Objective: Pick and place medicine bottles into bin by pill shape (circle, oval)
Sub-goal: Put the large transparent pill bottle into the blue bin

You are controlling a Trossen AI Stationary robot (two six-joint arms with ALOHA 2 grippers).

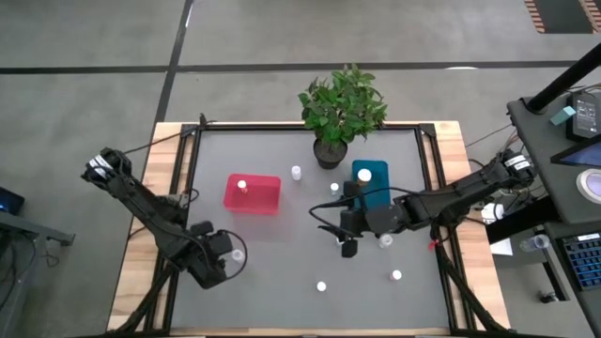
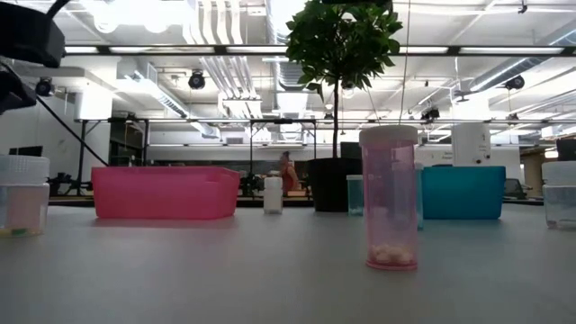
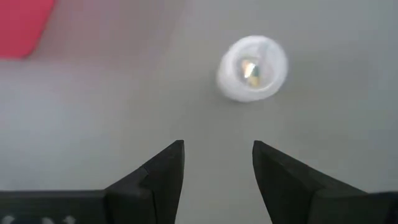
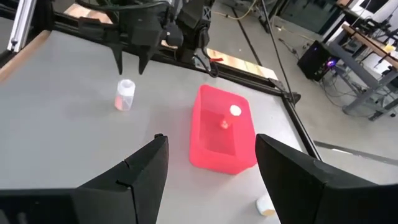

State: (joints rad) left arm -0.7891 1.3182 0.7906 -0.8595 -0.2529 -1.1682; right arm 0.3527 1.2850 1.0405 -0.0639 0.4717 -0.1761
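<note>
Small white-capped medicine bottles stand scattered on the grey table (image 1: 282,253). My left gripper (image 3: 217,155) is open and points down near the table's left front. One bottle (image 3: 252,68) stands upright on the table just ahead of its fingertips, not between them. The right wrist view shows the same gripper (image 4: 130,67) over that bottle (image 4: 125,94). My right gripper (image 4: 211,155) is open and empty, raised over the table's middle right (image 1: 343,225) and facing the red bin (image 4: 222,127). One bottle (image 4: 234,111) stands in that bin. The teal bin (image 1: 369,183) sits behind the right arm.
A potted plant (image 1: 340,113) stands at the far middle. Loose bottles stand near it (image 1: 297,173), by the teal bin (image 1: 334,188), under the right arm (image 1: 385,241) and toward the near edge (image 1: 321,286) (image 1: 396,276). A black frame (image 1: 188,169) rims the table.
</note>
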